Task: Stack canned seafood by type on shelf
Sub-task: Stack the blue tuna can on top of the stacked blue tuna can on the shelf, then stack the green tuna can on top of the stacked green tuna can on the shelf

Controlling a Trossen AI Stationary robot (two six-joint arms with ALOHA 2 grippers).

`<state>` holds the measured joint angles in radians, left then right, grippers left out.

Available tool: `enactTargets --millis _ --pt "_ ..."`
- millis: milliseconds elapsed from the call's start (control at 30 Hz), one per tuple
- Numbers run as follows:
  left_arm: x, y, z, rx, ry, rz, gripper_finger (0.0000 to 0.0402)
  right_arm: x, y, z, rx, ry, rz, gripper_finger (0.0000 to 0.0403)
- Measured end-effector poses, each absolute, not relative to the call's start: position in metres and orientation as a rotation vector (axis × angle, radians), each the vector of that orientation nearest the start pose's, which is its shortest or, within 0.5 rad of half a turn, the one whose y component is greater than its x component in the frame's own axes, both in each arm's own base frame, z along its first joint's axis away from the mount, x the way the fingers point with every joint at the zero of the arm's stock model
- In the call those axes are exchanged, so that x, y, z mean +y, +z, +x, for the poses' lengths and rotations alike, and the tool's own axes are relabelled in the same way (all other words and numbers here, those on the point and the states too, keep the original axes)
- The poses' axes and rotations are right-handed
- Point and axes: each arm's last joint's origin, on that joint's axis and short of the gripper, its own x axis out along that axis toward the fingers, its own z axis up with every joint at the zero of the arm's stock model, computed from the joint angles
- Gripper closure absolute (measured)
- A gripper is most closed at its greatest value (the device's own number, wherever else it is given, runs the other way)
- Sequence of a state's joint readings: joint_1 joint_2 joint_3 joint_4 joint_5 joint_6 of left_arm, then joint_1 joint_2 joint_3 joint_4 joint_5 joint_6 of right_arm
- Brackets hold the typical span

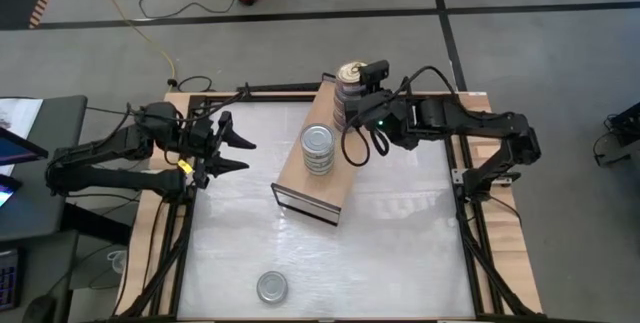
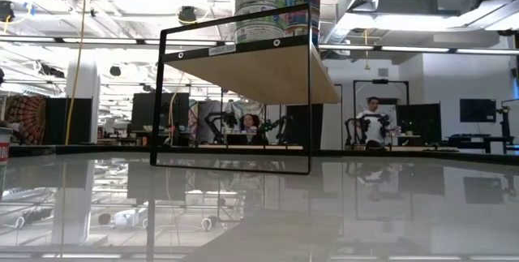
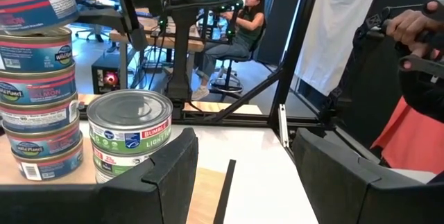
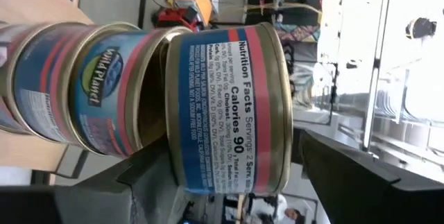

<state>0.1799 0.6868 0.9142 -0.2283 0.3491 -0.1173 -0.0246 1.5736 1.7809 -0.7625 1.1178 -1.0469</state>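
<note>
The shelf [image 1: 312,181], a light wooden board on a black frame [image 2: 235,47], stands in the middle of the table. Two stacks of canned seafood rest on it. The near stack [image 1: 318,149] has green labels [image 3: 132,135] and a silver lid. The far stack [image 1: 347,103] has blue and pink labels [image 3: 38,78], and its top can [image 4: 229,106] carries a gold lid [image 1: 352,71]. My right gripper [image 1: 366,75] is open around that top can. My left gripper [image 1: 240,153] waits open left of the shelf, holding nothing. My right gripper comes level from the table's right, rolled so that one finger stands above the other. The lower finger [image 4: 149,160] reaches in under the top can's bottom face, between it and the can beneath. The upper finger [image 4: 347,175] stands clear of the lid. The can leans tilted on the stack.
One loose silver-lidded can [image 1: 272,286] lies on the table near its front edge. The black frame [image 1: 468,178] runs along the table's sides. People sit at desks [image 2: 373,120] beyond the table, and a person's hand [image 3: 416,23] shows in the left wrist view.
</note>
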Motion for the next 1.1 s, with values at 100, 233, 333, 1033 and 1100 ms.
enactTargets --millis 100,233,333,1033,1100 --pt "0.015 0.384 0.136 0.012 -0.172 -0.118 0.0178 -0.035 0.434 0.314 1.068 -0.750 -1.213 0.0080" --pt "0.014 0.384 0.136 0.019 -0.175 -0.121 0.0178 -0.035 0.433 0.314 1.077 -0.749 -1.214 0.0080" --pt "0.014 0.384 0.136 0.020 -0.176 -0.120 0.0178 -0.029 0.432 0.313 1.090 -0.726 -1.241 0.0081" --pt "0.014 0.383 0.134 0.040 -0.182 -0.115 0.0178 -0.005 0.442 0.306 1.025 -0.729 -1.216 0.0097" --pt "0.013 0.382 0.132 0.053 -0.202 -0.096 0.0178 0.002 0.443 0.302 0.995 -0.718 -1.190 0.0097"
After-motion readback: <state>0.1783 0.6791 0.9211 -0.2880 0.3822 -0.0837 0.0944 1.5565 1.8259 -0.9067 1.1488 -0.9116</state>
